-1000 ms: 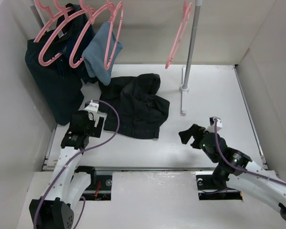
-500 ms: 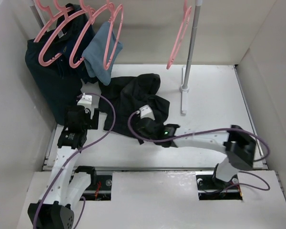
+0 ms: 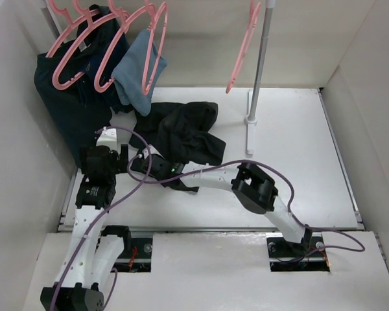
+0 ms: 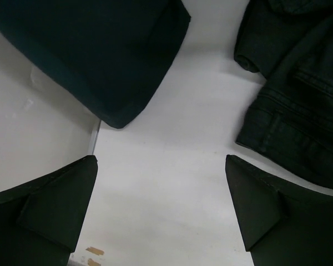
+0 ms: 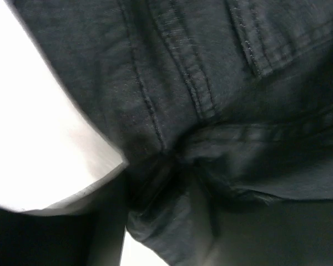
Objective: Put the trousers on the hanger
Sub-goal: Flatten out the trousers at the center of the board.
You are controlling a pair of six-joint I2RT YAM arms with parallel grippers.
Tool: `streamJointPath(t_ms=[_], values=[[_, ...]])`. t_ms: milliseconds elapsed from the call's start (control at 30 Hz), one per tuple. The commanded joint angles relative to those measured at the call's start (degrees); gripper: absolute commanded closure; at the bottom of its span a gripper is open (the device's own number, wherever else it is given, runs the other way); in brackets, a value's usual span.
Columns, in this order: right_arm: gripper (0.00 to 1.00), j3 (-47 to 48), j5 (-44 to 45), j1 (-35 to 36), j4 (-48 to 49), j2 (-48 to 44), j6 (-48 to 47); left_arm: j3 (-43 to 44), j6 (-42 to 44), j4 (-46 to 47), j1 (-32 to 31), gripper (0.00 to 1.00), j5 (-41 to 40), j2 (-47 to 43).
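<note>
Black, soft, crumpled trousers (image 3: pixel 185 133) lie left of the grey metal pole (image 3: pixel 260 65), on the white table (image 3: pixel 298 149). The right gripper (image 3: pixel 144 164) was right of the pole a second ago. Now it has reached across and pinches their near edge, mostly closed. So lifting can start. The left gripper (image 4: pixel 161 160) is wide open and empty. Seams and a waistband show.

trousers (image 3: pixel 188 137) blk | hanger (image 3: pixel 241 52) pink | garment (image 3: pixel 71 116) dk navy | cloth (image 3: pixel 136 78) lt blue

Count, top view.
Pink hangers (image 3: pixel 63 57): 5 (four at the left, one at the right).
Black trousers (image 3: pixel 188 133): 1.
Dark navy garment (image 3: pixel 68 113): 1.
Light-blue cloth (image 3: pixel 137 76): 1.
Upright pole (image 3: pixel 259 61): 1.
Robot arms (image 3: pixel 254 188): 2.
</note>
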Motion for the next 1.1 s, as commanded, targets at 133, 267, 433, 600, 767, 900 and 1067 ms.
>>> streamJointPath(t_ms=[133,267,433,600,767,900,1067], values=[[1.00,5.6,-15.6,-0.1,-2.7,-8.6,-3.4,-0.6,-2.0,3.3,2.6,0.00,-2.3,-1.0],[1.00,1.2,-31.8,-0.1,12.1,-28.7,-0.4,-0.6,-2.6,3.3,3.3,0.00,-3.4,-1.0],[1.00,-17.3,-42.3,-11.9,26.3,-47.2,18.6,0.1,-2.6,3.9,3.3,0.00,-1.2,0.6],[1.00,-46.5,-45.2,-32.3,25.8,-62.1,43.8,2.7,3.8,5.0,3.3,0.00,4.5,4.4],[0.61,-65.8,-32.6,-56.5,8.8,-79.9,48.2,10.7,12.6,-1.9,3.3,0.00,15.0,11.4],[0.00,-60.2,-15.1,-63.0,-11.1,-87.8,41.2,14.2,16.5,-7.1,0.4,0.00,20.5,17.9],[0.00,-54.1,-19.0,-60.7,-11.0,-83.2,25.7,12.0,17.2,-5.5,-5.7,0.00,19.5,22.6]])
